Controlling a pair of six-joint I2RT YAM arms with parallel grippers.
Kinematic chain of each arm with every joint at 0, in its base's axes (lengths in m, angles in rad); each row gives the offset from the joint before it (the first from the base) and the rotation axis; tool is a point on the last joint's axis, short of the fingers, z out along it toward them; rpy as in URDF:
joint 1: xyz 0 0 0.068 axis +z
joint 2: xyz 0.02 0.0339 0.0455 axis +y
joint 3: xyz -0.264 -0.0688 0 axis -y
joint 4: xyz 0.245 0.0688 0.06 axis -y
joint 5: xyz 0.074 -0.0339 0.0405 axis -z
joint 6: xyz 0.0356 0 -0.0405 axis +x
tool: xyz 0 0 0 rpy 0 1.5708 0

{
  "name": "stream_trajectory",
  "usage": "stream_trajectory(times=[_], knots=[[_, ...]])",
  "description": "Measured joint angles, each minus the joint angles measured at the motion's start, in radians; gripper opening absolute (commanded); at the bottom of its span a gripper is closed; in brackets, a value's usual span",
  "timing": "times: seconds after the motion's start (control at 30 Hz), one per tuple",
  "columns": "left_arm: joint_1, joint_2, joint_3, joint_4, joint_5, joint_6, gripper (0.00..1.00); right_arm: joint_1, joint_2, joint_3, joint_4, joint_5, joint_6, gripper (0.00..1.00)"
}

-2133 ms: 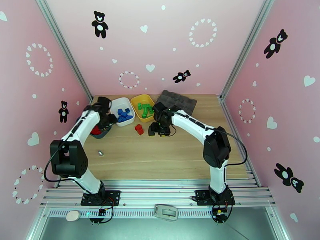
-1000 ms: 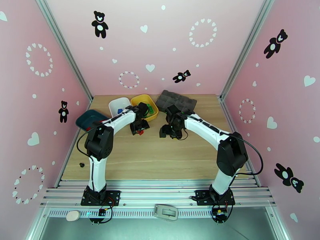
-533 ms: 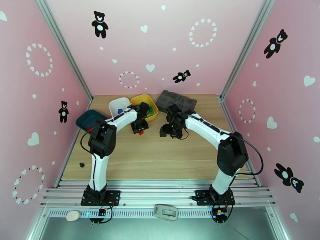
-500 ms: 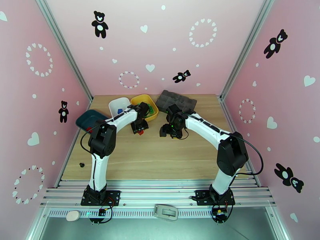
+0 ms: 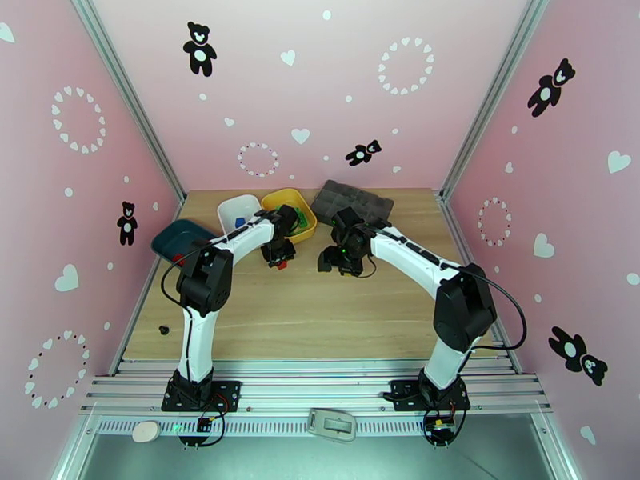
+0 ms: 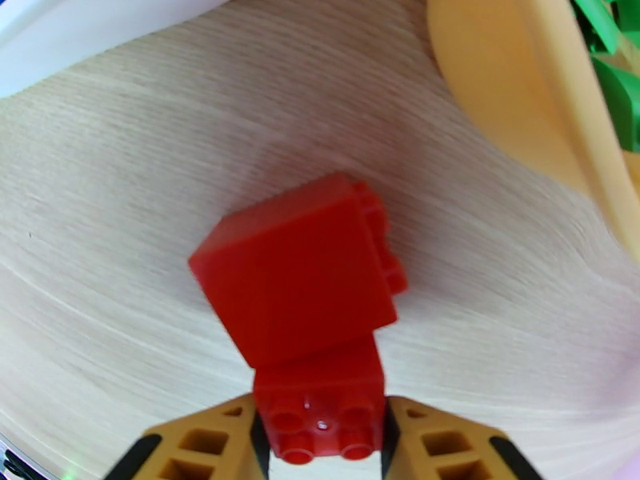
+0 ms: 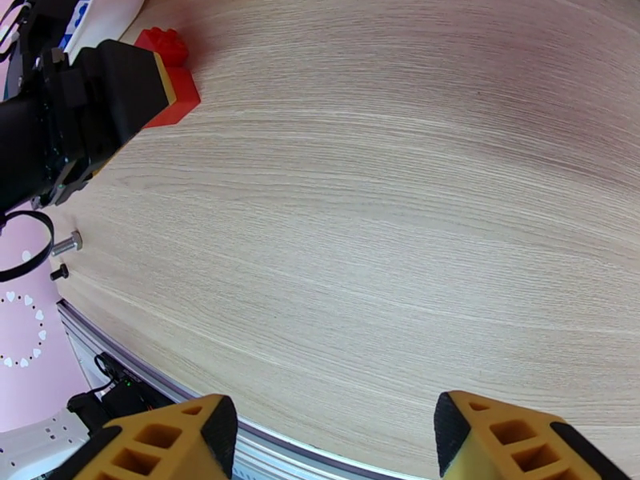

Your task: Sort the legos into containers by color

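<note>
Progress: the sorting is looking close to done. Blue bricks (image 5: 240, 222) are sitting in the white tray (image 5: 231, 203) and green bricks (image 5: 299, 215) are lying in the yellow tray (image 5: 276, 200). The teal tray (image 5: 180, 234) is standing at the left edge of the bench (image 5: 320, 314), its contents too small to make out. The grey organizer box (image 5: 356, 200) is lying at the back and taking no part.

Left to do, as I am judging it: the red legos. Two are lying on the bench just in front of the yellow tray, the near red brick (image 6: 320, 390) touching the far red brick (image 6: 296, 290). I cannot tell whether they are snapped together.

Left jaws: clamping on the near red brick, one yellow finger (image 6: 216, 442) pressing on each side.
Right jaws: hanging wide apart over bare wood, holding nothing, a little to the right of the red pair.

Orientation, from the left wrist view:
- The near brick is sitting studs up, facing the camera.
- The far brick is lying on its side, its studs pointing right toward the yellow tray.
- The pair's long axis is running away from the jaws, leaning slightly left, crosswise to their closing line.

Destination, as I am judging it: the teal tray, since blue and green are occupying the other two
</note>
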Motion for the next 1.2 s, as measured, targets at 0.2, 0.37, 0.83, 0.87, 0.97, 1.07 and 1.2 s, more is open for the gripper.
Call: stream_trajectory(times=[0.2, 0.37, 0.83, 0.87, 0.97, 1.07, 1.2], knots=[[0.000, -0.047, -0.063, 0.019, 0.000, 0.012, 0.35, 0.045, 0.057, 0.068, 0.006, -0.008, 0.008, 0.69], [0.001, -0.135, -0.127, 0.013, -0.001, 0.027, 0.34, 0.082, 0.121, 0.153, 0.005, -0.019, 0.012, 0.68], [0.300, -0.523, -0.319, 0.015, -0.009, 0.046, 0.35, 0.178, 0.371, 0.569, -0.055, -0.096, 0.012, 0.69], [0.348, -0.539, -0.332, 0.015, -0.005, 0.049, 0.35, 0.186, 0.391, 0.604, -0.062, -0.102, 0.011, 0.68], [0.476, -0.564, -0.347, 0.015, 0.004, 0.057, 0.35, 0.215, 0.432, 0.676, -0.077, -0.122, 0.011, 0.68], [0.579, -0.566, -0.347, 0.021, 0.015, 0.064, 0.36, 0.239, 0.439, 0.687, -0.089, -0.133, 0.011, 0.68], [0.681, -0.557, -0.335, 0.020, 0.030, 0.079, 0.37, 0.260, 0.439, 0.687, -0.114, -0.138, 0.010, 0.68]])
